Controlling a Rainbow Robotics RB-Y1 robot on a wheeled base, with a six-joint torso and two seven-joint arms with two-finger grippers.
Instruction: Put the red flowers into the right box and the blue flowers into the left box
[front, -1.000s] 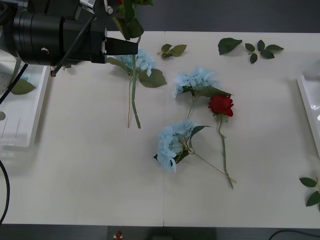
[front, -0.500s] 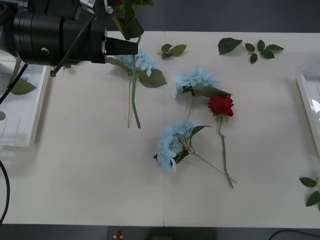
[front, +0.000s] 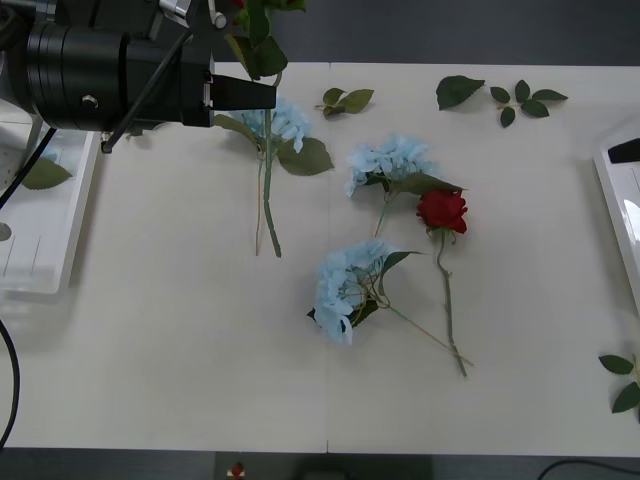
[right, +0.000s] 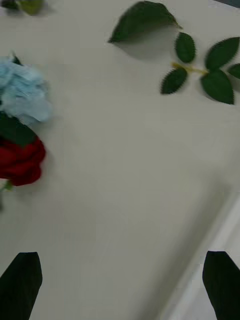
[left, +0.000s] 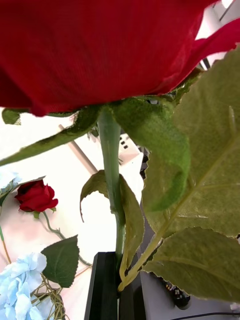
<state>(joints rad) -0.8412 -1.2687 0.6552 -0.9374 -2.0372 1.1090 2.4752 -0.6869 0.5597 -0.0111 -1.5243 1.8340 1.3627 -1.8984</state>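
My left gripper (front: 255, 93) hangs over the table's back left, shut on the stem of a red rose (left: 100, 50). The bloom fills the left wrist view above my black fingers (left: 105, 287). A second red rose (front: 442, 210) lies right of the table's centre. Three blue flowers lie on the table: one (front: 287, 120) below my left gripper, one (front: 390, 158) by the lying rose, one (front: 345, 285) in the middle. My right gripper (right: 120, 290) is open above the table beside the right box (front: 618, 200). It faces bare table. The left box (front: 40, 240) sits at the left edge.
Loose green leaf sprigs lie along the table's far edge (front: 345, 98) (front: 458, 90) (front: 525, 100), and another sprig (front: 625, 380) at the front right. A leaf (front: 45, 175) rests in the left box. The table's front left is bare.
A dark tip of my right gripper has come into the front view at the right edge, over the right box. The left arm and the flowers have not moved.
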